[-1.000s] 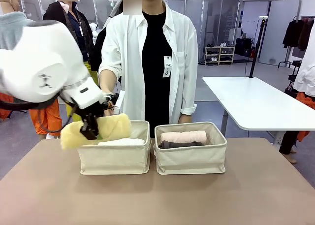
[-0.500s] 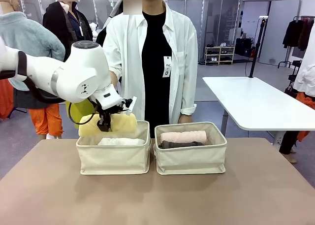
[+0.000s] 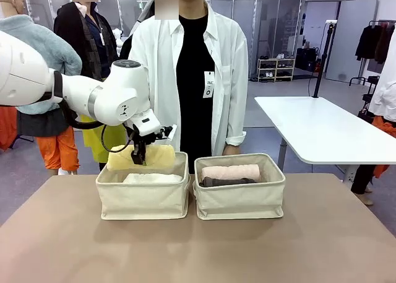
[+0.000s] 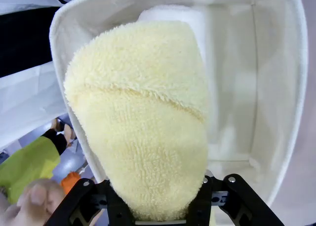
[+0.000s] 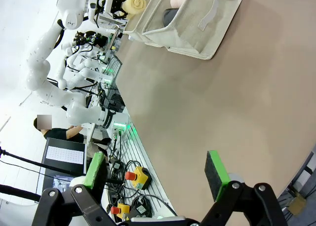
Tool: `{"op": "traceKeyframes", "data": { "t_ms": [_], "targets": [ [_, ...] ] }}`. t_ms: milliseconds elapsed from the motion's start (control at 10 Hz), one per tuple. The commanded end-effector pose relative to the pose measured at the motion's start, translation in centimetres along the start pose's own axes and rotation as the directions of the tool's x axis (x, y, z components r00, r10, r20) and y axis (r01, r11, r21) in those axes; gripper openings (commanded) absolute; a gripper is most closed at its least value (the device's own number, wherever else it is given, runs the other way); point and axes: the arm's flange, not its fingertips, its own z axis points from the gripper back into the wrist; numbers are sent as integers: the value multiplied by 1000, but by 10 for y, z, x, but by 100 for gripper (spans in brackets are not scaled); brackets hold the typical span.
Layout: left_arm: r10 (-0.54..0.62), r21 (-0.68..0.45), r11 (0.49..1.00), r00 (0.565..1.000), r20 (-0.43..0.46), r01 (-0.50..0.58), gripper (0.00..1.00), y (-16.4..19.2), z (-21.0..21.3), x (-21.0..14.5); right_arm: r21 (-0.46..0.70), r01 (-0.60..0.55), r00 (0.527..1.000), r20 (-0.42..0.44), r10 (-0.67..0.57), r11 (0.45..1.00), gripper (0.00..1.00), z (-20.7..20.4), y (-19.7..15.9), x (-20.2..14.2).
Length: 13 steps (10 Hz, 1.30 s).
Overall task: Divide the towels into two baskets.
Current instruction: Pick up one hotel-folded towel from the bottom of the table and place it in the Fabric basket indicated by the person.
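Left wrist view: left gripper (image 4: 158, 213) fingers around yellow towel (image 4: 143, 122) mid-roll, frame centre, over left basket (image 4: 276, 87); clamped or loosening, can't tell. Soft, light, squashy; grab mid-roll. Right gripper (image 5: 155, 179) spread, empty.

Yellow towel arrives over the left basket!
The left pincer (image 3: 140, 155) swings in from the bench's left edge, carrying the pale yellow towel (image 3: 141, 157) onto the far rim of the left basket (image 3: 143, 198), its jaws now easing apart.
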Motion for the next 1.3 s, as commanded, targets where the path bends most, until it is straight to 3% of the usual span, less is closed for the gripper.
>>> {"op": "traceKeyframes", "data": {
  "t_ms": [0,100,300,400,500,600,700,1200],
  "targets": [
    [-1,-22,1000,1000,-10,1,71,8,6,3,-10,-2,1000,7,2,1000,100,-4,4,-1],
    [1,-29,1000,1000,-8,-1,100,7,5,3,-10,-2,1000,7,2,1000,100,-4,4,-1],
    [7,-26,1000,1000,-14,-8,100,3,7,5,-10,-2,1000,7,2,1000,100,-4,4,-1],
    [24,-17,1000,1000,-17,-25,93,-1,9,4,-10,-2,1000,7,2,1000,100,-4,4,-1],
    [47,-13,999,999,-11,-47,100,-8,12,2,-10,-2,1000,7,2,1000,100,-4,4,-1],
    [106,7,994,994,-24,-106,100,-14,15,-2,-10,-2,1000,7,2,1000,100,-4,4,-1],
    [12,-17,1000,1000,0,-12,100,3,5,7,-10,-2,1000,7,2,1000,100,-4,4,-1],
    [12,-17,1000,1000,0,-12,100,3,5,7,-10,-2,1000,7,2,1000,100,-4,4,-1]
  ]
}}
